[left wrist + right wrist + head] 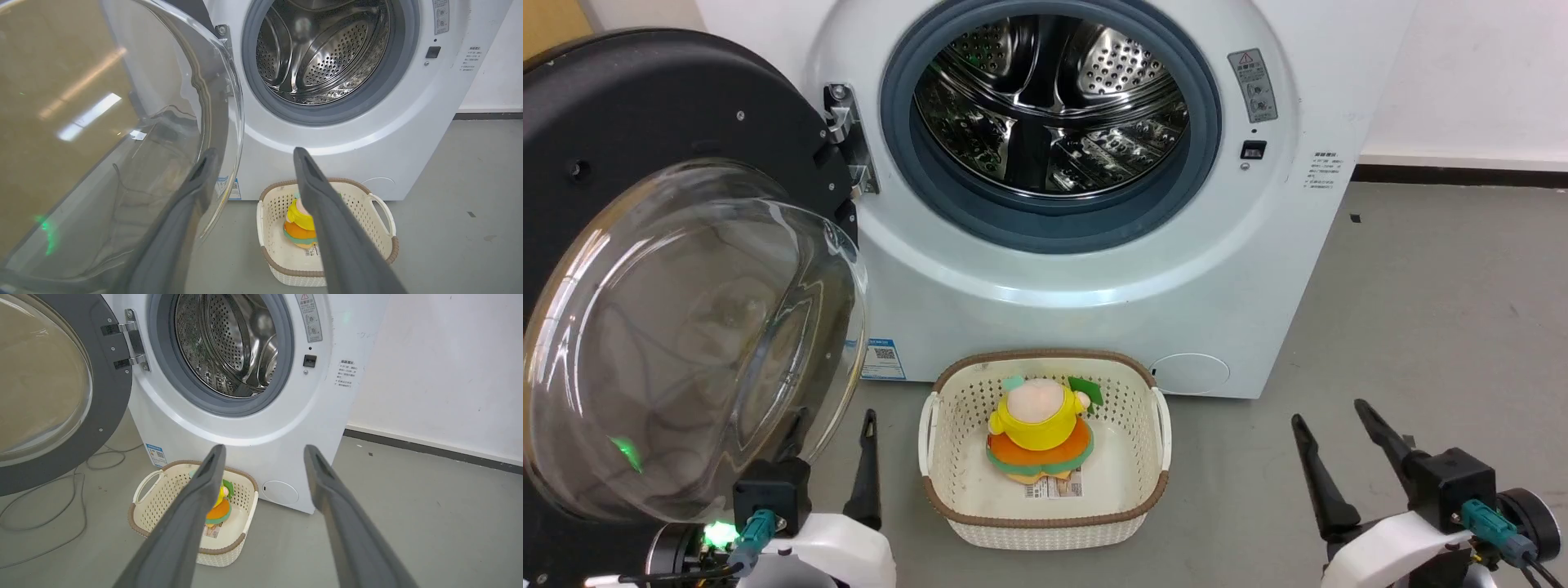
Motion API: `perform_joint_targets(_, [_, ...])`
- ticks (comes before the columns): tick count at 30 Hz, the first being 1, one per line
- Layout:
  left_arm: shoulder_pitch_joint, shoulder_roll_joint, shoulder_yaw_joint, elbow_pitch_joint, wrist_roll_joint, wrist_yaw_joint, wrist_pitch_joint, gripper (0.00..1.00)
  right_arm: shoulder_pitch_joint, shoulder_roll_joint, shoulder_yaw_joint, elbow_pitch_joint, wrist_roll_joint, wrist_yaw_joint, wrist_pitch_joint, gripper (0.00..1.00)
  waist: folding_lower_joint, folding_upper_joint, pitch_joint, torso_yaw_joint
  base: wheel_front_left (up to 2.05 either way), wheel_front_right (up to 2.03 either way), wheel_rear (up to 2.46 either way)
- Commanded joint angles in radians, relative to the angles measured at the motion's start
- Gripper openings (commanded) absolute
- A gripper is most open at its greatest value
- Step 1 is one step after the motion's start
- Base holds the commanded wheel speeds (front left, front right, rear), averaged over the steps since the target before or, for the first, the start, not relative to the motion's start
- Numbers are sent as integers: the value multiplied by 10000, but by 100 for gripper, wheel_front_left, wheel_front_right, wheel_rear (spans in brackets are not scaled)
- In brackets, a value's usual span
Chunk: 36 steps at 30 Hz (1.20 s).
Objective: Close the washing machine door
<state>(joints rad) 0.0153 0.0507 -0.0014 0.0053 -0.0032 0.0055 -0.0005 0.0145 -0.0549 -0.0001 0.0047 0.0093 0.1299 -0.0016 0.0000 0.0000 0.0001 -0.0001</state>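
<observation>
Washing machine door (pixel 686 286) wide open, bulge facing robot; left gripper (pixel 255 152) splayed, perhaps touching it

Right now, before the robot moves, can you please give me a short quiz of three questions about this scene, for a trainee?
1. True or false: the washing machine door is shut against the washing machine.
2. What lies in the basket? A) a towel B) a soft toy C) a bottle
3. Which is nearer the door, the left gripper or the right gripper?

Key: 1 false, it stands wide open; 2 B; 3 the left gripper.
</observation>
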Motion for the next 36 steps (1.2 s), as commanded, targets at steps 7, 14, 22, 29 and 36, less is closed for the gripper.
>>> perform_joint_targets(7, [-9,0,-114,3,-166,80,-187,100,-8,3,-38,12,259,1,-187,100,0,0,8,25,0,0,0])
perform_joint_targets(14, [-13,-1,-207,13,-283,160,-334,100,7,6,32,38,348,1,-332,100,0,0,-4,138,0,0,0])
perform_joint_targets(22, [10,-1,-291,-41,-406,238,-501,100,27,9,102,9,471,2,-499,100,0,0,-46,416,0,0,0])
perform_joint_targets(29, [38,-1,-359,-88,-511,302,-647,100,38,12,173,-37,589,2,-644,100,0,0,-91,770,0,0,0])
perform_joint_targets(36, [66,-2,-418,-126,-592,356,-793,100,57,14,267,-43,734,2,-790,100,0,0,-128,1194,0,0,0])
